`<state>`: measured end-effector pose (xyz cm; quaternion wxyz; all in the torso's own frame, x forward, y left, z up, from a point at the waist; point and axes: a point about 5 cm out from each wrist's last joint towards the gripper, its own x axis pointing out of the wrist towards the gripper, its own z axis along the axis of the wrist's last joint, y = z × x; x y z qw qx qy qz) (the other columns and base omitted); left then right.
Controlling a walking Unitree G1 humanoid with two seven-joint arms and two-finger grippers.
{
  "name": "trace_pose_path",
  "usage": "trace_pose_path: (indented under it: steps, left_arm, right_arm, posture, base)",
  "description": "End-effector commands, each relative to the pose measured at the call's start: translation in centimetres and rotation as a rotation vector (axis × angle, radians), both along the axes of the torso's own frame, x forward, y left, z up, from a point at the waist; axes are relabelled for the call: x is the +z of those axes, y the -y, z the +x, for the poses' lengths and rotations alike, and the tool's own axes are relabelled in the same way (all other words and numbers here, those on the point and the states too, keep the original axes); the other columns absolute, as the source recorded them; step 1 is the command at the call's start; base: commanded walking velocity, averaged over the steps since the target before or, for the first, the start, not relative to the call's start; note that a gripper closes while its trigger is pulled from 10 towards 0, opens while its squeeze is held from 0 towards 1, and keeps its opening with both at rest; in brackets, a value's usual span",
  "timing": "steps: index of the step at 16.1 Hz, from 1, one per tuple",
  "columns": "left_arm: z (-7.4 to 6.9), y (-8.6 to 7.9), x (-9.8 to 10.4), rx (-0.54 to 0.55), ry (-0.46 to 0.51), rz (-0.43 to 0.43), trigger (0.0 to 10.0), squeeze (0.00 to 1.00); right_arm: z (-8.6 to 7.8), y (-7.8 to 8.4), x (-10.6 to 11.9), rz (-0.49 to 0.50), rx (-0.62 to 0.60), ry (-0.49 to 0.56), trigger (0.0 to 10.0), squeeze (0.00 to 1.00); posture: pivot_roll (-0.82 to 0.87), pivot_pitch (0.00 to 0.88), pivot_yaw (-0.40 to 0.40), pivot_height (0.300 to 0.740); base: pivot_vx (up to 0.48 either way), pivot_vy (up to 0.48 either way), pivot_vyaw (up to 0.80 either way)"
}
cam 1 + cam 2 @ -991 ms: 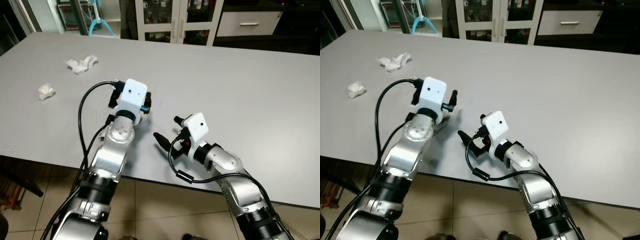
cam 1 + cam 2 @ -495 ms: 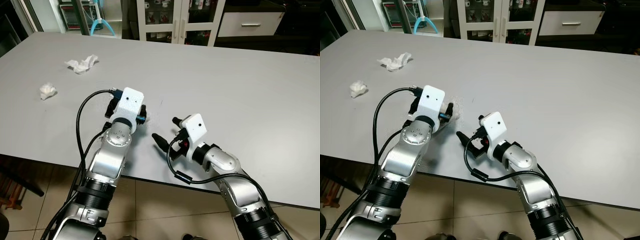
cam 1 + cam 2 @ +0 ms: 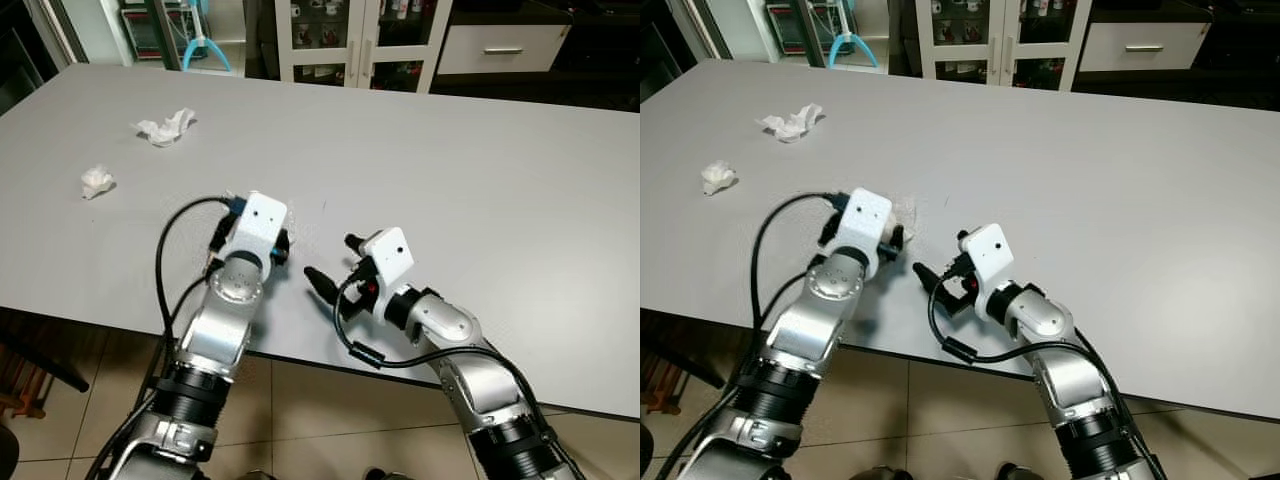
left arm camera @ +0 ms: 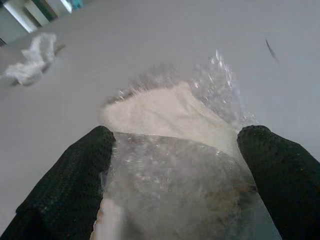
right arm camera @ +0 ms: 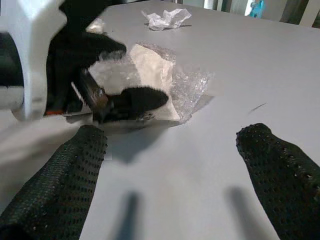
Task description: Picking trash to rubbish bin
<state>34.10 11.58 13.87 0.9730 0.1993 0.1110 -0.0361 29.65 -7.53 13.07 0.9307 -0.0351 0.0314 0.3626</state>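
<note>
A crumpled clear plastic wrapper with white paper inside [image 4: 170, 115] lies on the grey table [image 3: 480, 150] near its front edge. My left gripper [image 4: 172, 137] is low on the table with its black fingers wide apart on either side of the wrapper [image 3: 906, 208], open around it. My right gripper [image 3: 943, 255] is open a little to the right of it, pointing at the wrapper [image 5: 160, 75] and at the left gripper's fingers [image 5: 140, 99]. Two crumpled white tissues [image 3: 164, 127] [image 3: 95, 181] lie at the far left of the table.
The table's front edge [image 3: 300, 355] runs just under both wrists, with tiled floor below. White glass-door cabinets [image 3: 355, 40] and a drawer unit [image 3: 500, 45] stand behind the table. A blue stand [image 3: 200, 45] is at the back left.
My left arm has drawn back toward the table's front edge and sunk lower, so the wrapper now shows past its fingers. The right arm has hardly moved.
</note>
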Motion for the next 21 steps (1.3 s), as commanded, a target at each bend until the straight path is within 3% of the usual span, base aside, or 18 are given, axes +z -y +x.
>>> trace_pose_path:
  steps: [1, 4, 10, 11, 12, 13, 21]
  left_arm:
    - [-0.3, 0.3, -1.1, -0.012, -0.041, -0.049, 10.0, 0.0]
    - [-0.4, 0.8, -2.0, -0.015, -0.089, -0.152, 10.0, 0.0]
    - [-0.7, 1.5, -2.8, -0.045, -0.116, -0.188, 10.0, 0.0]
    - [-0.7, 1.5, -2.8, -0.046, -0.115, -0.193, 8.0, 0.0]
    - [-0.7, 1.6, -2.8, -0.048, -0.115, -0.195, 2.1, 0.0]
    - [-0.7, 1.7, -2.7, -0.051, -0.112, -0.196, 0.0, 0.0]
    - [-0.6, 1.7, -2.8, -0.054, -0.107, -0.193, 0.0, 0.0]
  right_arm:
    - [-0.1, -0.2, 0.0, -0.01, 0.013, 0.006, 10.0, 0.0]
    - [-0.1, -0.2, 0.0, -0.011, 0.013, 0.006, 10.0, 0.0]
    - [-0.1, -0.2, -0.1, -0.009, 0.012, 0.004, 10.0, 0.0]
    - [-0.2, -0.2, -0.1, -0.011, 0.014, 0.005, 10.0, 0.0]
    - [-0.1, -0.2, -0.1, -0.01, 0.014, 0.005, 10.0, 0.0]
    - [-0.1, -0.1, 0.0, -0.01, 0.01, 0.006, 10.0, 0.0]
    - [0.1, -0.1, 0.0, -0.014, 0.013, 0.008, 10.0, 0.0]
  posture:
    - [-0.04, 0.093, 0.041, 0.74]
    - [-0.04, 0.094, 0.04, 0.74]
    - [-0.04, 0.097, 0.04, 0.74]
    - [-0.04, 0.094, 0.039, 0.74]
    - [-0.05, 0.095, 0.039, 0.74]
    - [-0.05, 0.092, 0.039, 0.74]
    - [-0.04, 0.083, 0.038, 0.74]
  base:
    - [0.0, 0.0, 0.0]
    - [0.0, 0.0, 0.0]
    - [0.0, 0.0, 0.0]
    - [0.0, 0.0, 0.0]
    - [0.0, 0.0, 0.0]
    - [0.0, 0.0, 0.0]
    - [0.0, 0.0, 0.0]
